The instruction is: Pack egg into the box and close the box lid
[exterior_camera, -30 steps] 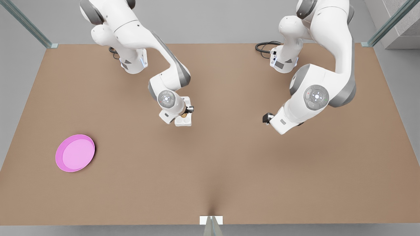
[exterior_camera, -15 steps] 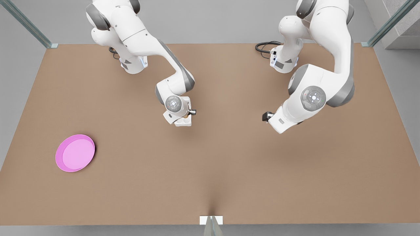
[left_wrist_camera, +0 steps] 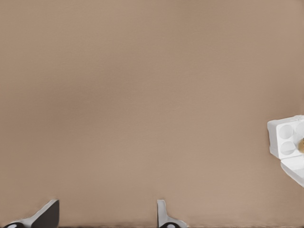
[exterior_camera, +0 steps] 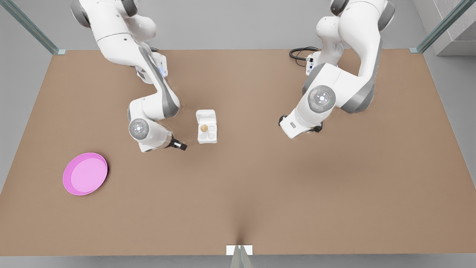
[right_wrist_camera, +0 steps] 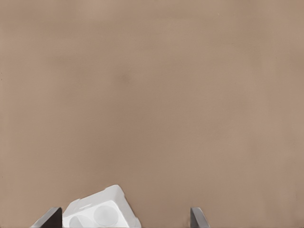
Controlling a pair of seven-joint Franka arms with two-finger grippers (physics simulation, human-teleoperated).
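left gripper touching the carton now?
Apart. Front view shows bare table between the left gripper and the egg carton.

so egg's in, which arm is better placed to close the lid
Probably right. The open right gripper points at the box, which lies between its fingers in the right wrist view. The open left gripper points past it.

Brown table carries the open box and pink plate.

Broad tan tabletop on grey floor, glass-edged corner posts.
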